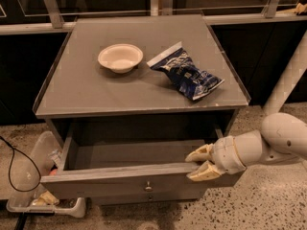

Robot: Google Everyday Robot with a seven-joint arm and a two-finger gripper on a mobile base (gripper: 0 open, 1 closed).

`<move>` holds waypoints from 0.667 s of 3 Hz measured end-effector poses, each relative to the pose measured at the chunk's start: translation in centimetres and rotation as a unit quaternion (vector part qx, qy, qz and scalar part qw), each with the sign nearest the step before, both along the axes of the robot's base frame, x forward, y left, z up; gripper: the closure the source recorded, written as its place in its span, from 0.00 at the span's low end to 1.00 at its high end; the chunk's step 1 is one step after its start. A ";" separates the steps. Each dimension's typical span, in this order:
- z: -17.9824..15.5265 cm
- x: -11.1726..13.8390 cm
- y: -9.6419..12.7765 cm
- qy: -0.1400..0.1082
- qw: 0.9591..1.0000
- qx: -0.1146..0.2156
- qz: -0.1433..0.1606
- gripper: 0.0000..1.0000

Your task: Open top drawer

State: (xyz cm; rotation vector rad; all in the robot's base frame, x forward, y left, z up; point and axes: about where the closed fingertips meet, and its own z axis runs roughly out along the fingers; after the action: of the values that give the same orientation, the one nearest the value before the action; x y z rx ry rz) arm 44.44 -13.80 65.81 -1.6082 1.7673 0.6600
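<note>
The top drawer (120, 183) of the grey cabinet is pulled out towards me, and its grey box interior (134, 152) shows empty. A small round metal knob (148, 187) sits at the centre of its front. My gripper (197, 164) comes in from the right, at the right end of the drawer's front edge. One cream finger (199, 153) lies inside the drawer and the other finger (204, 173) lies outside, over the front panel. The fingers straddle the front lip.
On the cabinet top (86, 87) stand a white bowl (120, 57) and a blue chip bag (184, 73). A clear plastic tray (38, 186) and a black cable (14, 162) lie on the floor at left. A railing (144, 23) runs behind.
</note>
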 end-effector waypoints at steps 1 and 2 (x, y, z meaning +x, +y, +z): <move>-0.3 -1.1 -0.2 -0.002 1.000 0.015 0.017 0.37; -1.2 -3.5 -0.8 0.000 0.999 0.033 0.030 0.42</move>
State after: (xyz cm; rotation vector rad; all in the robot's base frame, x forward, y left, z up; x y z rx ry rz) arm 40.90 -14.63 64.58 -1.6210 1.6850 0.7393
